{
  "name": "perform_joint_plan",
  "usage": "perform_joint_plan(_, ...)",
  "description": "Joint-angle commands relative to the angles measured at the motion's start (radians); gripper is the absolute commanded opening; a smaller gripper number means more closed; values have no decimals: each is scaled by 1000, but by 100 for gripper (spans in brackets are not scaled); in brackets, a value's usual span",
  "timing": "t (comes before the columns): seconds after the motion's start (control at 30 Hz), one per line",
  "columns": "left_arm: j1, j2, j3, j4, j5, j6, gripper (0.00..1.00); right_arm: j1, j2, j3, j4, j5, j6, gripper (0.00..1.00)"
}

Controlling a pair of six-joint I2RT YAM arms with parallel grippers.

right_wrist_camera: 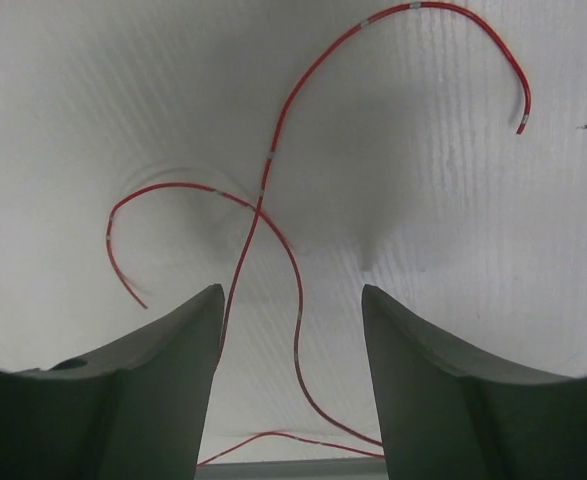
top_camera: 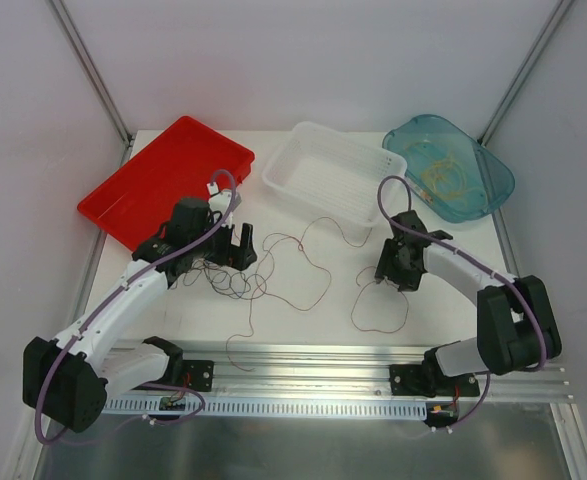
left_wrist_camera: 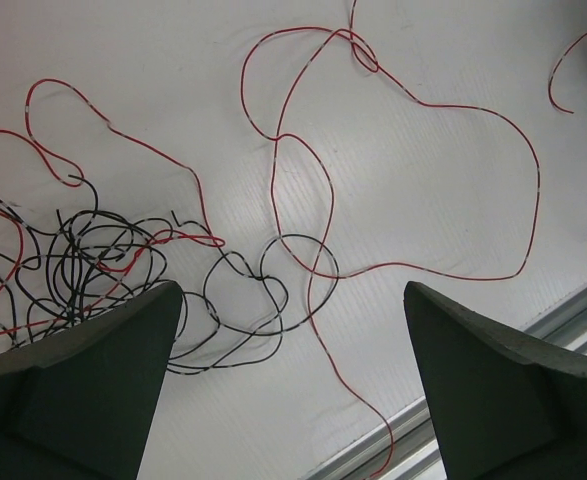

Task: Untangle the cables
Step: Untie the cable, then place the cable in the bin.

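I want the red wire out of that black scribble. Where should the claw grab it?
Grab the wide red loop right of the black tangle, coming straight down from above. It lies flat and alone there, so probably only red gets pinched.

A white table point(top_camera: 428, 318) stood inside a small booth. Behind it was a plain back wall point(top_camera: 303, 60), pale and without marks, and a left wall point(top_camera: 23, 150) and a right wall point(top_camera: 573, 120) of the same pale tone closed the sides. Two thin metal posts, the left post point(top_camera: 91, 68) and the right post point(top_camera: 525, 70), ran up at the back corners. Along the near edge of the table lay an aluminium rail point(top_camera: 313, 352), then a slotted strip point(top_camera: 303, 407), and below it a grey metal sheet point(top_camera: 353, 450) with a dull shine. From close, the table top point(right_wrist_camera: 453, 200) had fine parallel ribs and a shallow dent. The light was soft and even, with only weak shadows
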Motion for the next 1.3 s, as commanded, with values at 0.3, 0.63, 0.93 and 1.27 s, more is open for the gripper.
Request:
perform_joint_plan(0.3,-7,-28,-15,16,-123,82,94,44,64,9,5,66,40,16)
perform_joint_plan(0.63,-7,-11,-14,16,-117,85,94,44,-195,228,-271,106,-157,1)
perform_joint_plan(0.93,-4,-6,-15,16,-123,82,94,44,-148,776,-302,-18,-533,1)
perform_joint_plan(1.27,-4,2,-22,16,-114,79,94,44,164,989,77,-146,-825,1)
